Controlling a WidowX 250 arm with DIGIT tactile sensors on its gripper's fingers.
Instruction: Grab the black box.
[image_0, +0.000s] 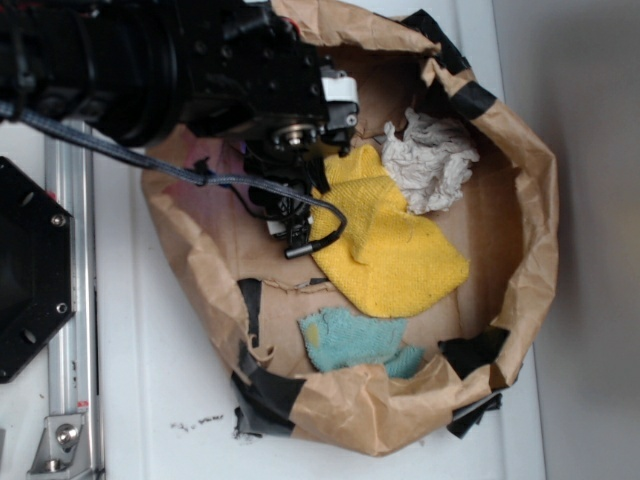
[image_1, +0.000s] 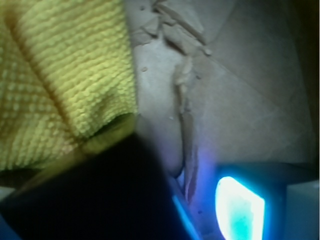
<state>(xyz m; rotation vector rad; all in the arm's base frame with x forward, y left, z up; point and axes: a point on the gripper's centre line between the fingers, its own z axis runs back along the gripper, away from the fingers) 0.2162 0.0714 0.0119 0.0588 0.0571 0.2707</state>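
In the wrist view a dark glossy mass fills the lower left. I take it for the black box (image_1: 100, 200); its right edge is lit blue. My gripper (image_1: 195, 220) is low over the brown paper, and only the right finger (image_1: 240, 210) shows clearly, glowing cyan. A strip of paper shows between that finger and the dark mass, so the jaws stand apart without closing on it. In the exterior view the gripper (image_0: 285, 215) hangs at the yellow cloth's left edge, and the arm hides the black box.
A crumpled brown paper bag (image_0: 530, 200) with black tape strips rings the work area. Inside lie a yellow cloth (image_0: 390, 240), a white rag (image_0: 430, 160) and a teal cloth (image_0: 350, 340). A black hexagonal plate (image_0: 30, 270) and a metal rail (image_0: 70, 300) are on the left.
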